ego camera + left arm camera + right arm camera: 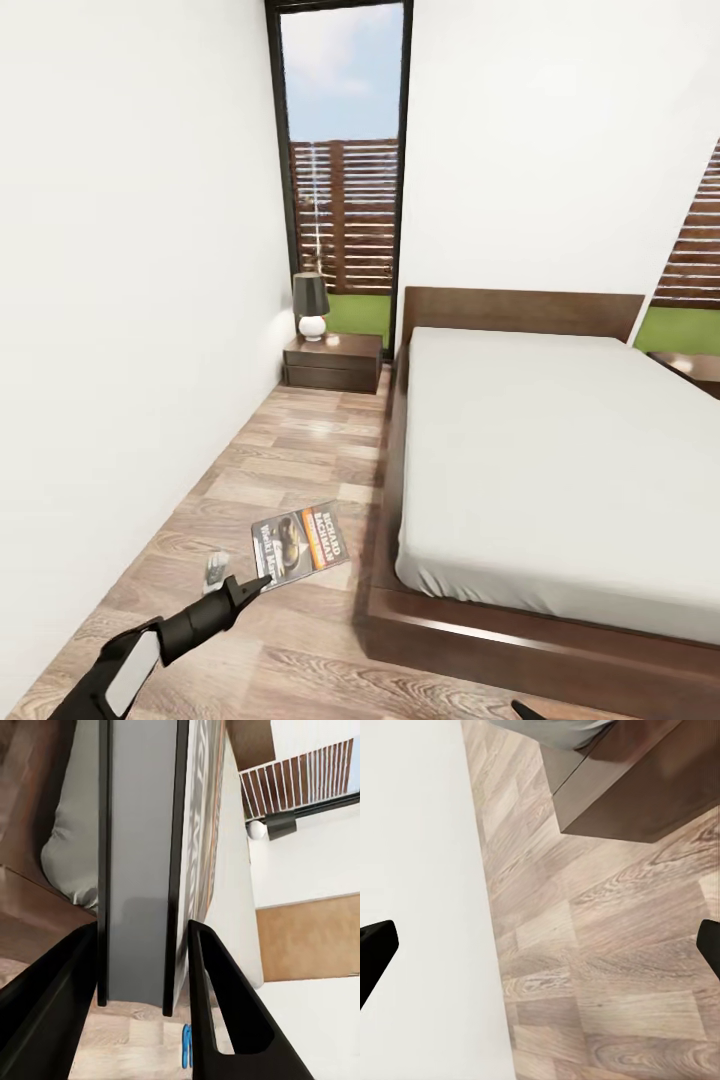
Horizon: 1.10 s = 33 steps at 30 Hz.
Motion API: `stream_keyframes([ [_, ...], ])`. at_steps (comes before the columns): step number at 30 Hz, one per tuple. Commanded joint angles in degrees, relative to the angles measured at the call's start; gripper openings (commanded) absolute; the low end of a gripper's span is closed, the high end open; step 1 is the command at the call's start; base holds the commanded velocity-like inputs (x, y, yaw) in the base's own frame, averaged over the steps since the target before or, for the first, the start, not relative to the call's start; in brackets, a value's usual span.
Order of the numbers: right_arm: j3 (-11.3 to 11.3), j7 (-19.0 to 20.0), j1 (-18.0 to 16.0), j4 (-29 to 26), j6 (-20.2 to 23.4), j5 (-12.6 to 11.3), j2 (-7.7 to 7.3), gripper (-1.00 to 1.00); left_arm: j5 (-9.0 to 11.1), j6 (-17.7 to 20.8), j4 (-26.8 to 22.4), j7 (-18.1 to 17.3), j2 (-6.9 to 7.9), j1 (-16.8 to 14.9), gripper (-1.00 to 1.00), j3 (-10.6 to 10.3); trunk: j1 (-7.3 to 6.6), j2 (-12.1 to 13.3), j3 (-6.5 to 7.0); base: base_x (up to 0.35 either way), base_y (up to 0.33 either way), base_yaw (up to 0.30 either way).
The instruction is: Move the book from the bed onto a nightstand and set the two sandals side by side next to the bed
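Left wrist view, tool (pixel 142 967) gripping book (pixel 139 862)

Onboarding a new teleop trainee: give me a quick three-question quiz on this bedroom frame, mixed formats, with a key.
1. True or false: the book lies on the bed.
2. Which gripper grips the book? A) left gripper B) right gripper
3. Fill in: the lamp stands on the ____.

Key:
1. False: it is held over the wood floor, beside the bed.
2. A: in the left wrist view both fingers clamp it, while the right gripper's fingertips stand wide apart.
3. nightstand.
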Motion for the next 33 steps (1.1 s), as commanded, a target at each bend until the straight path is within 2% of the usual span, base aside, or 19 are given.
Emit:
stream_keyframes([
  [1,0.0,0.1,-0.1,0.2,0.6,-0.3,0.01,1.00,0.4,0.5,0.3,-0.1,0.41,0.0,-1.00,0.0,0.00,0.0,-0.05,0.000,0.029,0.000],
  [6,0.0,-0.6,-0.1,0.2,0.5,-0.3,0.10,1.00,0.5,0.2,2.1,-0.3,2.02,0.0,-1.00,0.0,0.00,0.0,-0.05,0.000,0.016,0.000],
  [18,-0.2,-1.0,-0.1,0.2,0.3,-0.7,0.10,1.00,0.6,-0.6,10.3,-0.4,4.23,0.0,-1.00,0.1,0.00,0.0,-0.05,0.000,0.003,0.000],
  [22,-0.2,-1.0,-0.1,0.2,0.2,-0.7,0.13,1.00,1.6,-4.3,16.0,-0.7,4.76,0.0,-1.00,1.0,0.00,0.0,-0.05,0.000,0.000,0.000],
  [28,-0.1,-1.0,-0.1,0.2,0.2,-0.5,0.18,1.00,5.3,-11.9,23.2,-2.9,5.08,0.0,-1.00,3.0,0.00,0.0,-0.05,0.000,0.000,0.000],
  [33,-0.1,-1.0,-0.1,0.2,0.4,-0.4,0.19,1.00,7.0,-15.3,29.5,-4.9,5.13,0.0,-1.00,3.5,0.00,0.0,-0.05,0.000,0.000,0.000],
])
